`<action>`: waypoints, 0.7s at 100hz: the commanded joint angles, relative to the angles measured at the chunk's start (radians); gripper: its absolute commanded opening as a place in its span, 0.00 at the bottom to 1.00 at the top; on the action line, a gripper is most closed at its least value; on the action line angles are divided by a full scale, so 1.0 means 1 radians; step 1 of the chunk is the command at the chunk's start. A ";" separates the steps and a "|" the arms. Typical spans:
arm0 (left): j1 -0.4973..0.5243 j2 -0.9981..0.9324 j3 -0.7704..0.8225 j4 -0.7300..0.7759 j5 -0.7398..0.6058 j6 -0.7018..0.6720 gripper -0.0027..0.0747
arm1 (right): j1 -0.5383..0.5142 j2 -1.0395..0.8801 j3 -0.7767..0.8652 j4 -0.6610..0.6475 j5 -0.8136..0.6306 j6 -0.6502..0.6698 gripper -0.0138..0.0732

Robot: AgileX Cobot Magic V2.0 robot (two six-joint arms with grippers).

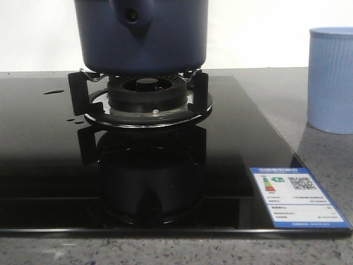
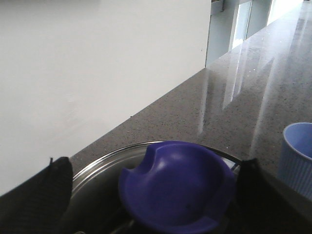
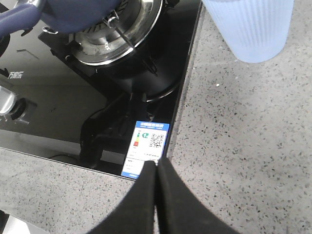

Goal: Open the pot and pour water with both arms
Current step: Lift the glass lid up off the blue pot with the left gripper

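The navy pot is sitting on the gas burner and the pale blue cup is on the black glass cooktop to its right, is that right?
Not quite. The pot does sit on the burner, but the pale blue cup stands on the grey speckled counter beside the black glass cooktop, not on it. The front view shows this, and the right wrist view agrees.

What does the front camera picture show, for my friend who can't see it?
A big dark blue pot sits on a gas burner on a shiny black stove top. A pale blue ribbed cup stands to the right on the grey counter.
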 commanded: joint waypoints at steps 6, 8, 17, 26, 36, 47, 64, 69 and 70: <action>-0.002 0.003 -0.033 -0.083 0.066 0.004 0.84 | -0.008 0.020 -0.032 0.023 -0.057 -0.014 0.08; -0.002 0.006 -0.033 -0.083 0.074 0.004 0.84 | -0.008 0.020 -0.032 0.023 -0.057 -0.014 0.08; -0.002 0.021 -0.033 -0.097 0.100 0.004 0.84 | -0.008 0.020 -0.032 0.023 -0.057 -0.014 0.08; -0.002 0.029 -0.033 -0.097 0.118 0.004 0.84 | -0.008 0.020 -0.032 0.023 -0.057 -0.014 0.08; -0.005 0.038 -0.033 -0.097 0.136 0.004 0.83 | -0.008 0.020 -0.032 0.023 -0.057 -0.014 0.08; -0.013 0.038 -0.033 -0.097 0.138 0.004 0.79 | -0.008 0.020 -0.032 0.023 -0.057 -0.014 0.08; -0.018 0.038 -0.033 -0.103 0.124 0.004 0.56 | -0.008 0.020 -0.032 0.023 -0.057 -0.014 0.08; -0.018 0.038 -0.033 -0.105 0.117 0.004 0.49 | -0.008 0.020 -0.032 0.023 -0.057 -0.014 0.08; -0.018 0.038 -0.033 -0.105 0.117 0.004 0.47 | -0.008 0.020 -0.032 0.023 -0.057 -0.014 0.08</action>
